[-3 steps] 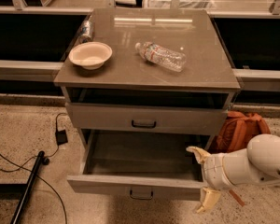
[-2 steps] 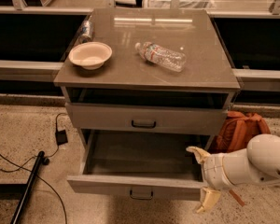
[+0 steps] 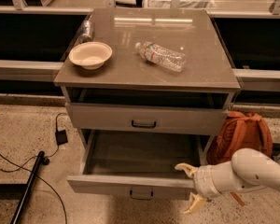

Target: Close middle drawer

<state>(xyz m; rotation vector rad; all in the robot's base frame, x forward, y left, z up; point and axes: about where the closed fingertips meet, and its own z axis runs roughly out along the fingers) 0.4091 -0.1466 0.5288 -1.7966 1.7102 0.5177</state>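
Note:
The middle drawer is pulled far out of the grey cabinet. Its grey tray is empty, and its flat front has a small dark bar handle at the centre. My gripper is at the right end of that drawer front. It is open, with one cream fingertip at the front's top edge and the other below it in front of the panel. It holds nothing. The upper drawer stands slightly out. The lowest drawer is out of view.
On the cabinet top lie a white bowl, a plastic water bottle and a can. An orange backpack leans at the cabinet's right. Black cables and a dark pole lie on the floor at the left.
My gripper and forearm have shifted slightly down and to the left, closer to the right end of the drawer front. The drawer itself has not moved.

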